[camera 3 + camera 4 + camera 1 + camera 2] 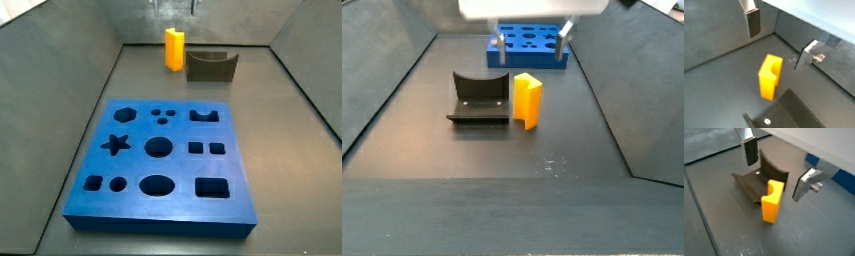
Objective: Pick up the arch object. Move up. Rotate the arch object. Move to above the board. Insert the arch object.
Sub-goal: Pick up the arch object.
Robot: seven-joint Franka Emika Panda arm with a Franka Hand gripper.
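Observation:
The arch object (769,76) is a bright yellow-orange block standing upright on the dark floor, with a notch in one edge. It shows in both wrist views (771,202) and both side views (174,48) (527,100). My gripper (781,40) (777,167) hangs open and empty above it, one finger (751,150) on each side, not touching it. In a side view the gripper (531,45) is well above the block. The blue board (167,165) with shaped cut-outs lies flat on the floor, apart from the block, and also shows in a side view (529,42).
The dark fixture (211,65) (480,98) stands right beside the arch object and also shows in a wrist view (757,180). Grey walls enclose the floor on all sides.

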